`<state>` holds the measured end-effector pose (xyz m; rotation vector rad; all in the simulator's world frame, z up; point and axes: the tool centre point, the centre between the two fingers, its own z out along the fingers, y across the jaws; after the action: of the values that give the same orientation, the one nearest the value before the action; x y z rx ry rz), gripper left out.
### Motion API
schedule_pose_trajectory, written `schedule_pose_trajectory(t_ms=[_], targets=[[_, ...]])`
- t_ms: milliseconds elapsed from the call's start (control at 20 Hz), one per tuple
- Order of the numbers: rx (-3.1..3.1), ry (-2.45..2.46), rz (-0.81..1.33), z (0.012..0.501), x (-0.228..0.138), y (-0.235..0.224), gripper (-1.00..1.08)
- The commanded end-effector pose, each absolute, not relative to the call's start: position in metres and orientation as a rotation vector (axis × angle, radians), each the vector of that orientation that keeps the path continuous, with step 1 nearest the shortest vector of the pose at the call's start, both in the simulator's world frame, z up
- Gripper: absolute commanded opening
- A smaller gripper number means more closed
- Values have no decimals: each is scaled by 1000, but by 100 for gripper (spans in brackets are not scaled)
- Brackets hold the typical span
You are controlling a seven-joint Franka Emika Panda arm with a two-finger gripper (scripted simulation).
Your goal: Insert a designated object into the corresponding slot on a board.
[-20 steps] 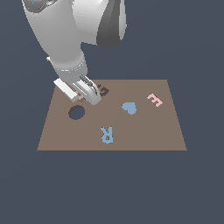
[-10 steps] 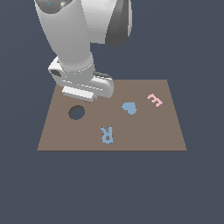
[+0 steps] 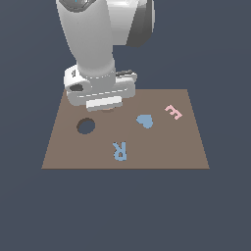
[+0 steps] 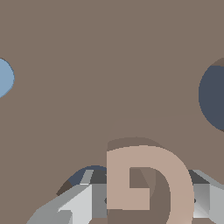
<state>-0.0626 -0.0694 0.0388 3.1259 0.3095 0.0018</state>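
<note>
The tan G-shaped block [image 4: 148, 183] fills the space between my gripper's [image 4: 140, 204] two grey fingers [image 4: 78, 205], which press on its sides. It hangs close above the brown board [image 4: 109, 65]. A dark curved piece of the slot [image 4: 87, 174] shows just beside the G, mostly covered by one finger. In the exterior view my gripper [image 3: 105, 105] is low over the back-left part of the board [image 3: 162, 152]. There the hand hides the slot and all but a sliver of the tan G [image 3: 109, 110].
A round dark hole [image 3: 86, 126] lies at the exterior view's left of the board, also seen as the round hole [image 4: 214, 96]. The blue heart [image 3: 144, 120], pink E [image 3: 173, 112] and blue R [image 3: 119, 150] lie on the board. A blue heart edge [image 4: 4, 76] shows at the wrist.
The wrist has turned, so the hand now sits square to the board's back edge. The arm has shifted slightly toward the exterior view's right and stayed low over the board.
</note>
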Motion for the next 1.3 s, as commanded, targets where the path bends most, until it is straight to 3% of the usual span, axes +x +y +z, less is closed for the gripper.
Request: schedule_pose_trajectory(t_ms=[0,600,1250], targets=[[3102,495,2,39,-66,-64,-100],[2940,1105,1,40,-82,-49,-100],[2845,1332,0,40,-90,-46,-100]])
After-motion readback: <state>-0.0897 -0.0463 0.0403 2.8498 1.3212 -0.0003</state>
